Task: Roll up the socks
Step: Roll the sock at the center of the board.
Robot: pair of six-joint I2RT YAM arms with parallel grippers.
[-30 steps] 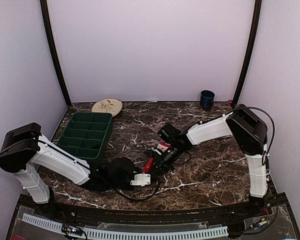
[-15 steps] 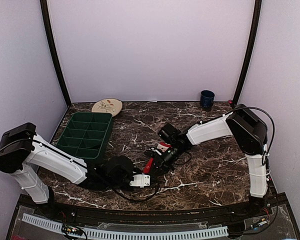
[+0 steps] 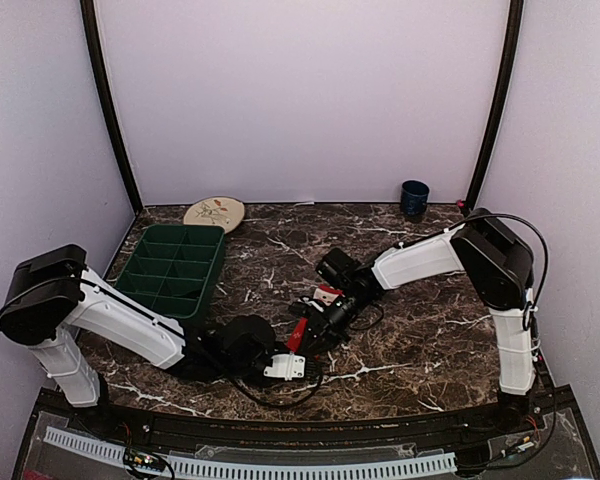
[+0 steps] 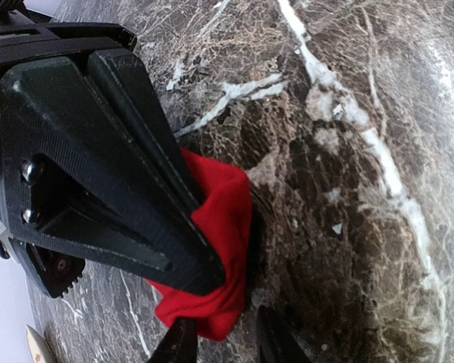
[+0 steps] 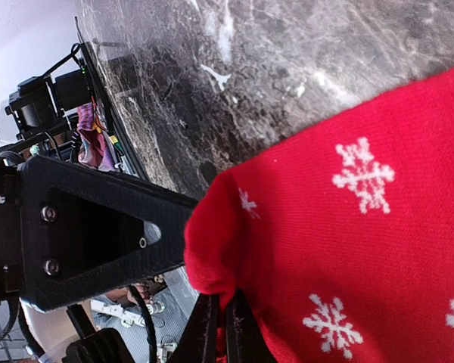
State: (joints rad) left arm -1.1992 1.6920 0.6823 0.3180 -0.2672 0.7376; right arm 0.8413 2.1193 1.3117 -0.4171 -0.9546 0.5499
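Note:
A red sock with white snowflakes (image 5: 348, 227) hangs bunched between my two grippers at the table's middle, and from above it is a small red strip (image 3: 298, 331). My right gripper (image 5: 221, 333) is shut on a fold of the sock's edge, coming in from the right (image 3: 307, 322). My left gripper (image 4: 227, 344) sits just below the sock's plain red end (image 4: 223, 227). Its fingers are apart; one finger (image 4: 178, 348) touches the fabric and the other stands off it. In the top view the left gripper (image 3: 292, 346) nearly meets the right one. I cannot make out a black sock.
A green compartment tray (image 3: 170, 270) lies at the left, with a round patterned plate (image 3: 214, 213) behind it. A dark blue cup (image 3: 414, 198) stands at the back right. Black cables (image 3: 280, 392) loop on the marble table below the left gripper.
My left arm has shifted a little, its wrist sliding slightly right and toward the near edge. The right arm and its grip on the red sock are unchanged.

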